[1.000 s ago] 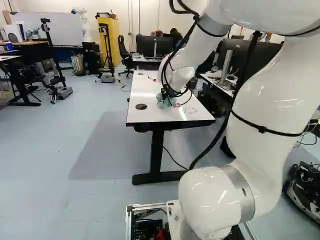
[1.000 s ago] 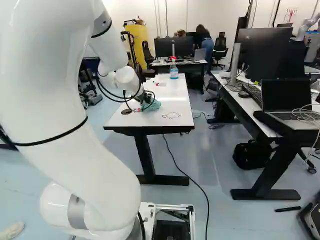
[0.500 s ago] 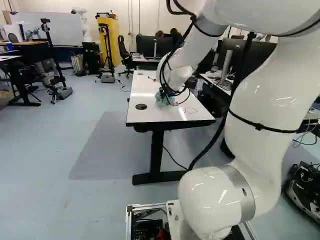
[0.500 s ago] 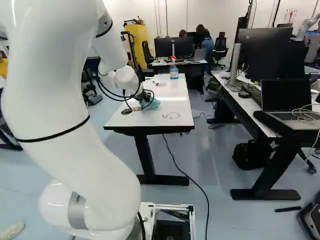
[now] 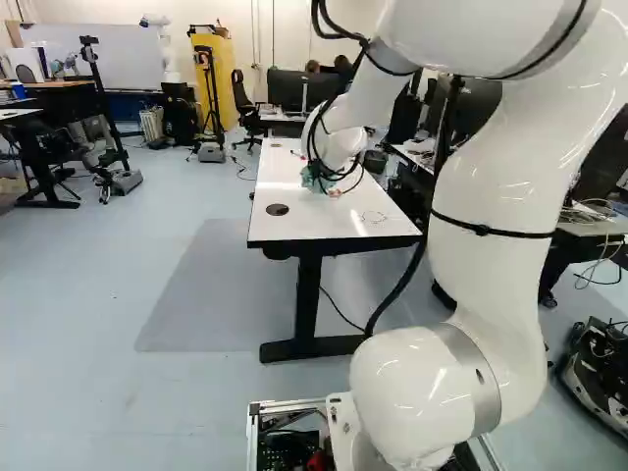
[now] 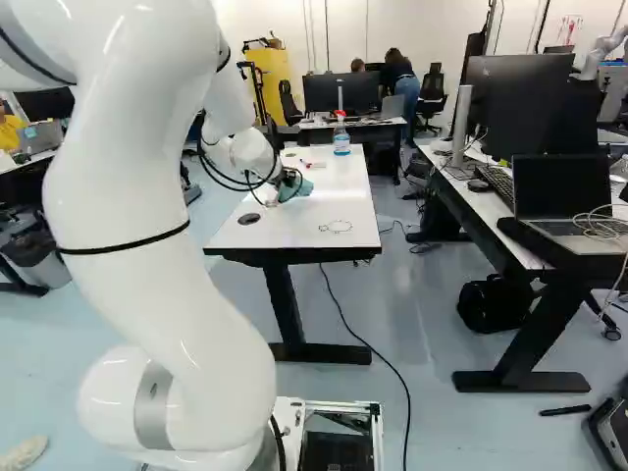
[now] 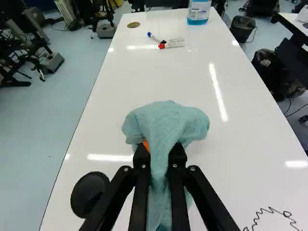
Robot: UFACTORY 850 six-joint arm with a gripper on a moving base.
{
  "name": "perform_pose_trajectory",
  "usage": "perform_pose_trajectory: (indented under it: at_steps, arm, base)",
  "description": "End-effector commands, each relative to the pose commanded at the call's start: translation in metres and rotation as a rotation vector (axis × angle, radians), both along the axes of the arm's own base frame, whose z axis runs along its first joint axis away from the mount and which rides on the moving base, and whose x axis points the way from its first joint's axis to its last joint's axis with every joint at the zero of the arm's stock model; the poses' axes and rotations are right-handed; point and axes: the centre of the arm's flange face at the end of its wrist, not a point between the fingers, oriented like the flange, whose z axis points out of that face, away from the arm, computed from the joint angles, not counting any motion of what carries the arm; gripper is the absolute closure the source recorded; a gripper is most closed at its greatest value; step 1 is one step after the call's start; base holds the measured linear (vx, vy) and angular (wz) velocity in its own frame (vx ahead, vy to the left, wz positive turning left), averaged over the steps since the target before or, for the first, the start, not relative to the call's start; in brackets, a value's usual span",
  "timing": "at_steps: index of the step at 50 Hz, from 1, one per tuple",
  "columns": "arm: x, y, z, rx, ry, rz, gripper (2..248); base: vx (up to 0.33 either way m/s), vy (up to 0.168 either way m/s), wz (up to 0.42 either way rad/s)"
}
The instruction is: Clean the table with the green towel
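Observation:
My gripper (image 6: 291,179) is over the white table (image 6: 294,231), shut on the green towel (image 6: 299,190). In the left base view the towel (image 5: 314,182) shows just below the wrist. In the wrist view the gripper (image 7: 160,153) pinches the towel (image 7: 166,122) between both fingers; the cloth bunches ahead of the tips and hangs back between them. Whether it presses on the tabletop is hard to tell. A dark scribble (image 7: 273,211) marks the table beside the gripper, and it shows as a looped line (image 6: 337,227) in the right base view.
Two markers (image 7: 166,43) and a spray bottle (image 6: 341,137) stand or lie toward the table's far end. A round black grommet (image 7: 89,194) is beside the gripper. Right of the table is a desk with a laptop (image 6: 562,191) and monitors.
The arm has carried the gripper and towel farther from the base, along the table. The gripper stays shut on the cloth. The base has not moved.

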Motion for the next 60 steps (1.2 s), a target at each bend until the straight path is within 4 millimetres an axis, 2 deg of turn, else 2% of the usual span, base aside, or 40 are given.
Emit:
perform_pose_trajectory:
  at_steps: [23,44,60]
  arm:
    - [0.046,-0.012,0.0,-0.003,-0.065,-0.024,205]
    - [0.087,-0.015,-0.005,-0.003,-0.104,-0.031,205]
    - [0.095,-0.025,-0.022,-0.005,-0.095,-0.047,205]
  base:
    - [0.0,0.0,0.0]
    - [0.0,0.0,0.0]
    - [0.0,0.0,0.0]
